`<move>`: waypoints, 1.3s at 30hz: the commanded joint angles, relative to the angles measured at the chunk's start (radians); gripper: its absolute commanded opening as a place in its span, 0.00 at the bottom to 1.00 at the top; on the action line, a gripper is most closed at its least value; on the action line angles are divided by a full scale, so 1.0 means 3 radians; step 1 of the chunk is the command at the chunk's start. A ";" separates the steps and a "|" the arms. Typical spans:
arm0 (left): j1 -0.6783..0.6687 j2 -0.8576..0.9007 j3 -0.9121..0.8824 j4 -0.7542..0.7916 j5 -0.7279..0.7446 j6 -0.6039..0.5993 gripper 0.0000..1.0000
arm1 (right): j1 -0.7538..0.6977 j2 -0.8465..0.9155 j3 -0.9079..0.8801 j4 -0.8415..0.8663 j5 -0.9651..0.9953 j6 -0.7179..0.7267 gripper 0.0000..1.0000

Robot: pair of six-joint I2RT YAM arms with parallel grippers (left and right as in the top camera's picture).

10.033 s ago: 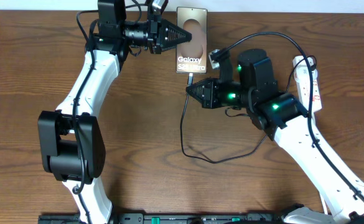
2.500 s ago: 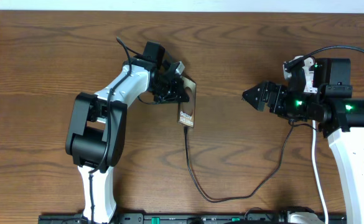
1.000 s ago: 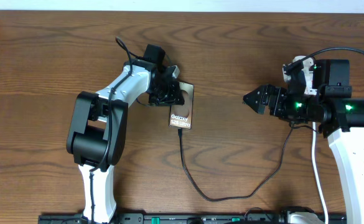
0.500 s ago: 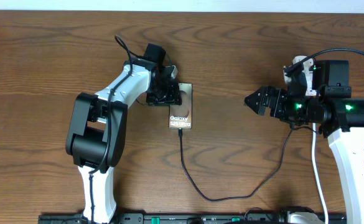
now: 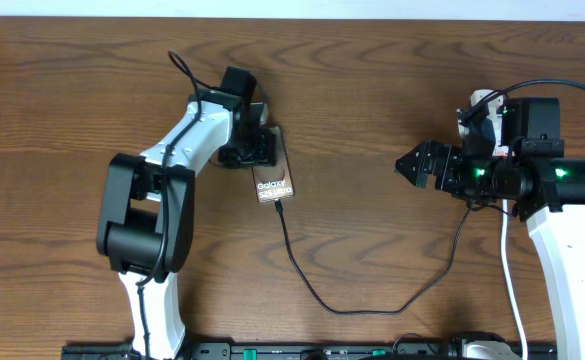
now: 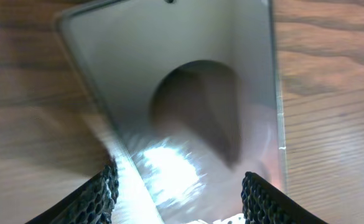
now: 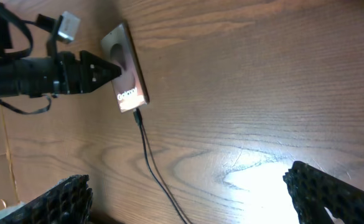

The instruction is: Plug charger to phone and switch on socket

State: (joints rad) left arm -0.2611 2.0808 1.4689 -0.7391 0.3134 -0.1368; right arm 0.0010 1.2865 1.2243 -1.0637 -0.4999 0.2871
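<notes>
Just at nine o'clock of the desk point(image 5: 372, 80) centre, our left fingers point(image 6: 101, 194) were part open at the phone point(image 5: 275, 181), with the charger point(image 5: 280, 218) seated at its six o'clock end. Our right fingers point(image 7: 331, 190) hung released at three o'clock. We judged it best to lay the phone flat without tugging the charger; the socket we could not see.

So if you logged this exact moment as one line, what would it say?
left gripper: part open at top end of phone | charger: plugged into phone | right gripper: open, empty, apart from phone
</notes>
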 commanded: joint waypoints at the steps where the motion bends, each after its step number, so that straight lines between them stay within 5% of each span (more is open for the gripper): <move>1: 0.0017 -0.0235 -0.0029 -0.0070 -0.0355 0.0065 0.64 | -0.0020 -0.0018 0.0057 -0.0013 0.0013 -0.0052 0.99; 9: 0.0017 -0.0540 0.0000 -0.0203 -0.0354 0.0106 0.64 | -0.0020 -0.0018 0.0057 -0.0045 0.0195 -0.0023 0.99; 16: 0.0061 -0.1427 0.0005 -0.0360 -0.0427 -0.0158 0.66 | -0.0058 0.0037 0.0057 -0.0095 0.0637 0.0137 0.99; 19: 0.0136 -0.1933 0.0005 -0.0500 -0.0426 -0.0309 0.89 | -0.0154 0.0106 0.0057 -0.0093 0.0713 0.0139 0.99; 30: 0.0200 -0.3056 0.0005 -0.1198 -0.0501 -0.0298 0.91 | -0.0749 0.0139 0.0081 0.0351 0.0726 0.0296 0.99; 39: 0.0200 -0.3213 0.0005 -0.1437 -0.0500 -0.0299 0.91 | -0.1133 0.0758 0.1184 -0.0479 0.1074 -0.0064 0.99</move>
State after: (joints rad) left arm -0.2035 1.1194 1.4666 -1.1656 0.1768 -0.2138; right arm -0.3019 1.4342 1.4471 -1.1618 -0.2626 0.3264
